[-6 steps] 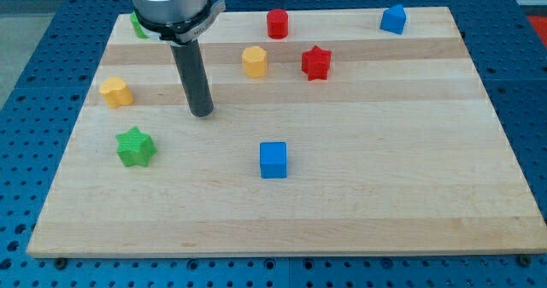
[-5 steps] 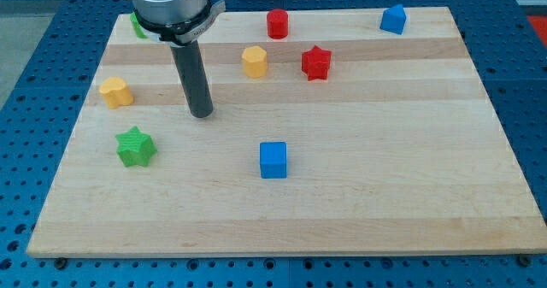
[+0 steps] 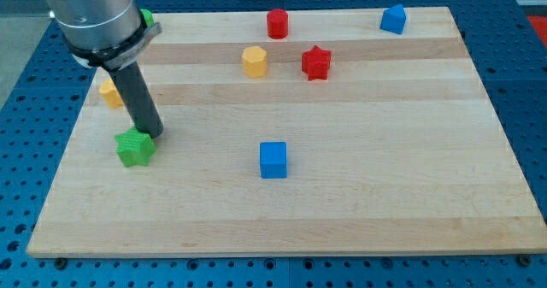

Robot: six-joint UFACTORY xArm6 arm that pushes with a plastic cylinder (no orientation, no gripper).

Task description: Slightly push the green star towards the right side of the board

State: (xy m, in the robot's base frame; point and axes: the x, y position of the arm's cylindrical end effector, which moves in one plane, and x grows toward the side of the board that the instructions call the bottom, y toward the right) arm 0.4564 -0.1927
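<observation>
The green star (image 3: 134,149) lies on the wooden board (image 3: 359,194) near the view's left edge, below the middle. My tip (image 3: 150,135) stands just above and to the right of the star, touching or nearly touching its upper right point. The dark rod rises from there to the view's upper left, up to the grey arm head.
A yellow block (image 3: 108,91) sits partly hidden behind the rod, above the star. A blue cube (image 3: 273,160) lies to the star's right. A yellow block (image 3: 254,61), a red star (image 3: 315,62), a red cylinder (image 3: 277,23), a blue block (image 3: 392,19) and a partly hidden green block (image 3: 146,17) lie towards the view's top.
My tip has moved down and to the left, from the open board right of the yellow block to the green star's upper right side. The blocks have not visibly moved.
</observation>
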